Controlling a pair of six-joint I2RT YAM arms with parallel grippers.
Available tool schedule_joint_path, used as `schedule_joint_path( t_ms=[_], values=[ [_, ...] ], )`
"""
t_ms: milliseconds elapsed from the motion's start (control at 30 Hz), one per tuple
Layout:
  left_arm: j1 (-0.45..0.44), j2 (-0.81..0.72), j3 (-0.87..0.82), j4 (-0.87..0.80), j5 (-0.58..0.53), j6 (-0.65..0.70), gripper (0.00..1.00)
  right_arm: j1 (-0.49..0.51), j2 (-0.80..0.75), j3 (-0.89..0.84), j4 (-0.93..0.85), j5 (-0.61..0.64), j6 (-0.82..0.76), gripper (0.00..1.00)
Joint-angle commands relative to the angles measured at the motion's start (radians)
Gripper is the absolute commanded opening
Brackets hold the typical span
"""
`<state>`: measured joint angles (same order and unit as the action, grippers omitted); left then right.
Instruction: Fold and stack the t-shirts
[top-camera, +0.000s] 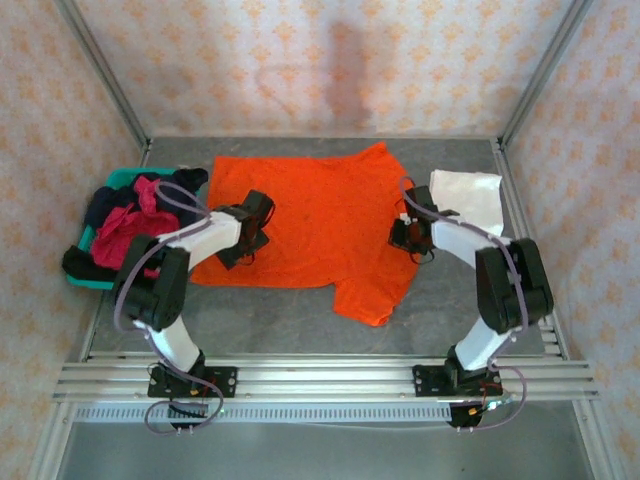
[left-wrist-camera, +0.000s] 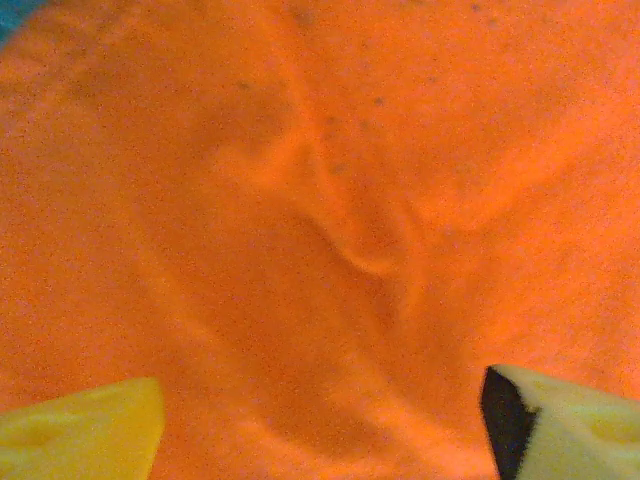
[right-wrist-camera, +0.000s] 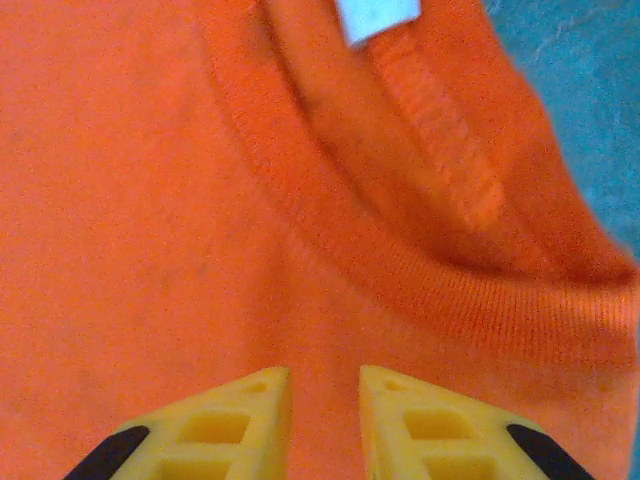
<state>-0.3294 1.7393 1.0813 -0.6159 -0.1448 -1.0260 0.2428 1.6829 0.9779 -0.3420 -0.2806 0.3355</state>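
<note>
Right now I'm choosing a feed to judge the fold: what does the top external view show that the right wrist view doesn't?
Top external adds the whole orange t-shirt spread flat, a white t-shirt beside it, and a teal basket holding a crimson-pink shirt and dark shirts. Right wrist adds the ribbed collar, its white label and how narrowly the right claw is parted. Both share orange cloth and table.

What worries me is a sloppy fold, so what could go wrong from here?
1. The right pincer has its jaws nearly together just short of the collar of the orange t-shirt; it may pinch only one layer, or slip.
2. The left pincer hangs open over a raised wrinkle; folding now could press that crease in.
</note>
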Motion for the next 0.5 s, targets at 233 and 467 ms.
schedule_joint_path(
  t_ms=[233, 467],
  values=[
    [0.004, 0.205, 0.142, 0.0, 0.024, -0.001, 0.72, -0.118, 0.144, 0.051, 0.042, 0.001, -0.03, 0.21],
    [0.007, 0.321, 0.23, -0.005, 0.063, 0.007, 0.71, -0.163, 0.185, 0.103, 0.026, -0.033, -0.046, 0.21]
  ],
)
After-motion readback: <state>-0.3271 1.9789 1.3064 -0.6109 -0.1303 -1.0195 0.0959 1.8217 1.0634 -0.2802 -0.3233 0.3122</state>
